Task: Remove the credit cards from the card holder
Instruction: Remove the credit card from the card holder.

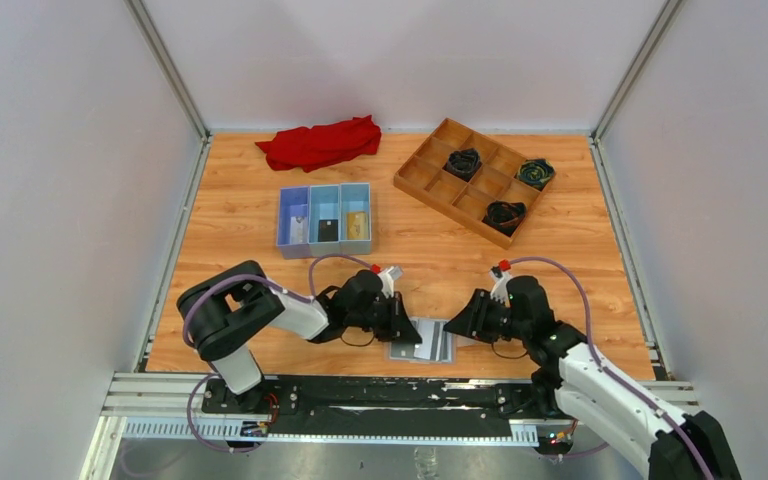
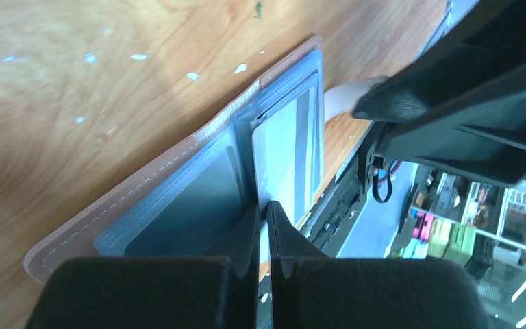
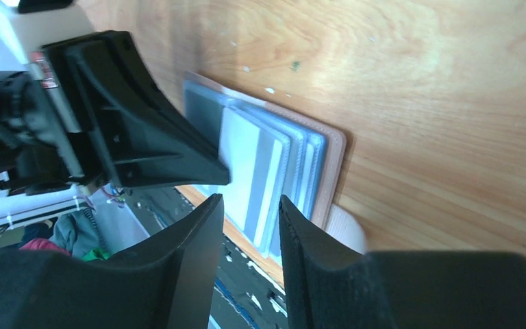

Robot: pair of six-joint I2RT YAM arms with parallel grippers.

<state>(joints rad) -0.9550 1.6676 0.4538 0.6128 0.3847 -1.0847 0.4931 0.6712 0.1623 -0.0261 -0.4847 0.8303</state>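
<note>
Jaws on the left gripper (image 2: 263, 208) are pinched almost together at the fold of the card holder (image 1: 421, 340); the right gripper (image 3: 250, 205) hovers over its right panel, jaws narrowly parted. Three credit cards (image 1: 328, 229) sit in the blue tray (image 1: 287, 213), yet a pale card (image 3: 250, 164) shows in a sleeve, so probably one to go. Holder lies open, inside up, at the near edge of the bench (image 1: 570, 290), long axis left-right.
</note>
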